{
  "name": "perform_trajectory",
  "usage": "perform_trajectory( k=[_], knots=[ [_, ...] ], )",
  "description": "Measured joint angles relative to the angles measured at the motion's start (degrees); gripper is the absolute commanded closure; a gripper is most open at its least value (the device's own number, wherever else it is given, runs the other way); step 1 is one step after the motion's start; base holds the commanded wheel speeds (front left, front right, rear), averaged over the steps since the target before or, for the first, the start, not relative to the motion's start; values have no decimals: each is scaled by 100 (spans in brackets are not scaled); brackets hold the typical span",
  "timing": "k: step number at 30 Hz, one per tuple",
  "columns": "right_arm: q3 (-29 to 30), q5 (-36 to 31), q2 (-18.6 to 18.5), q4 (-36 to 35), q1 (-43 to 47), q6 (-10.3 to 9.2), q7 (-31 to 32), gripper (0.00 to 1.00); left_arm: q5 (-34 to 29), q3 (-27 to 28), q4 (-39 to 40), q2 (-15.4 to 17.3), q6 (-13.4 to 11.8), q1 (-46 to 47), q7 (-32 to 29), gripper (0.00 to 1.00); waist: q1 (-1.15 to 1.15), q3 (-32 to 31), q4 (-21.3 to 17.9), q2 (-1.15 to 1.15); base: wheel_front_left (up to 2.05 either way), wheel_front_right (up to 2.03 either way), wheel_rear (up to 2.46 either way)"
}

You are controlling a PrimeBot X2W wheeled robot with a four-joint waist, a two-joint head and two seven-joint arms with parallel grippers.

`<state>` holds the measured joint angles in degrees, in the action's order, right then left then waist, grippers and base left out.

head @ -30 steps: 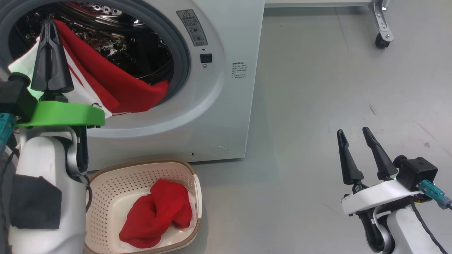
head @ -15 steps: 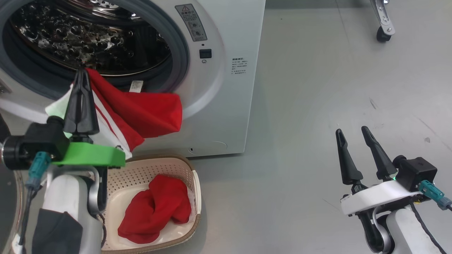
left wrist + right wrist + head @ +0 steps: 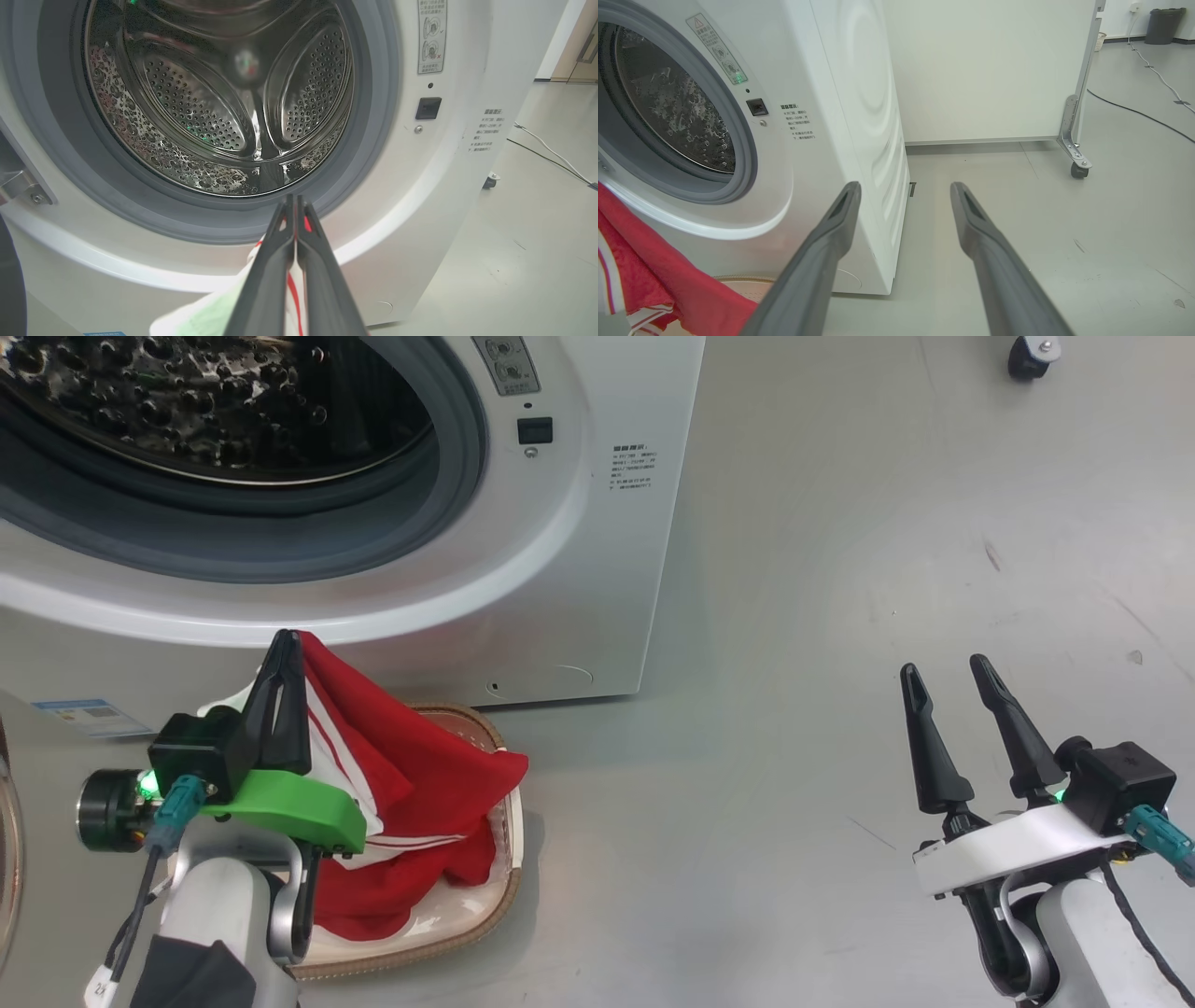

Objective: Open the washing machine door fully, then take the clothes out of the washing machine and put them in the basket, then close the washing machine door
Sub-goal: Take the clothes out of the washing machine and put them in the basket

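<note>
Left tool (image 3: 285, 646) pinches clothes (image 3: 439, 775) over basket (image 3: 511, 845); grey floor (image 3: 794, 616).

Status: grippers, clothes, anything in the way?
Left gripper shut on clothes over basket. Right gripper open, empty. Drum of washing machine looks empty. Nothing in the way.

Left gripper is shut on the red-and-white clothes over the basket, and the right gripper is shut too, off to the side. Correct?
No: the right gripper is open, fingers apart and empty, as the head view shows. The left gripper is shut on the clothes over the basket.
</note>
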<state>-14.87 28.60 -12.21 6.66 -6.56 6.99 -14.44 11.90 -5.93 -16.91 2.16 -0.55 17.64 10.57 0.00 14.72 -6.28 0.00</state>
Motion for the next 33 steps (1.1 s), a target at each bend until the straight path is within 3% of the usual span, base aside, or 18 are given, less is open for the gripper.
perform_trajectory(
  k=[11,33],
  knots=[
    [-36,18,-125,-135,-156,0,0,0,-79,-274,-350,-2,-125,53,-151,100,0,495,-37,0,0,0,0],
    [-4,81,-480,-305,-439,0,0,0,10,38,-1887,-18,-372,792,-250,100,0,1501,-201,0,0,0,0]
  ],
)
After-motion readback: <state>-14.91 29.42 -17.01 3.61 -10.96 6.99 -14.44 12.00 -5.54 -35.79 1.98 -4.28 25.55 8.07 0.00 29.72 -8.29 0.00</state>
